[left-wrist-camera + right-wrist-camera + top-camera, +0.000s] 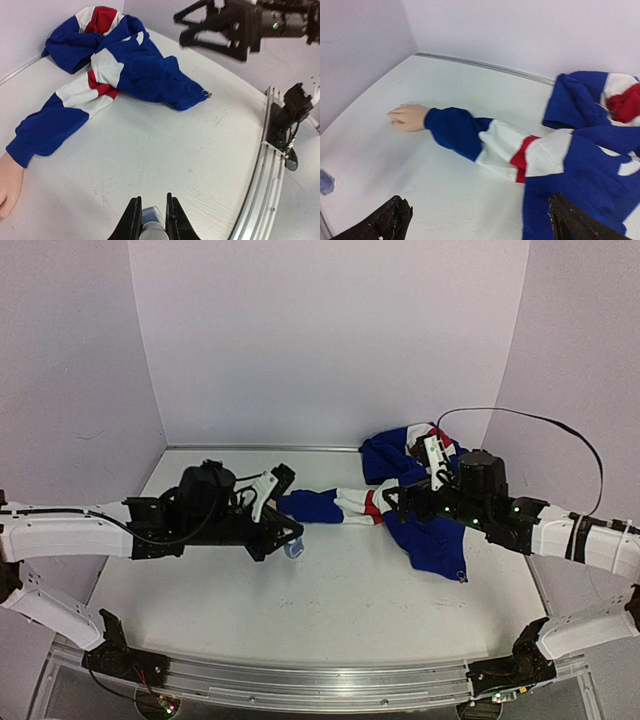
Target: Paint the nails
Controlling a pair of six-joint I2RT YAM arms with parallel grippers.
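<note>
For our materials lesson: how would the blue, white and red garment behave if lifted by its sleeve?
Probably floppy: the garment lies crumpled in soft folds. Likely light, thin cloth. The mannequin hand in its cuff would probably drag along.

No legible text or labels anywhere.

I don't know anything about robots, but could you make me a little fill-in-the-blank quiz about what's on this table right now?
1. The mannequin hand pokes out of a ___ sleeve cuff.
2. The left claw pinches a small bottle, while the right claw, its jaws spread wide, holds ___.
3. The garment is blue, white and ___.

Missing words: blue; nothing; red.
</note>
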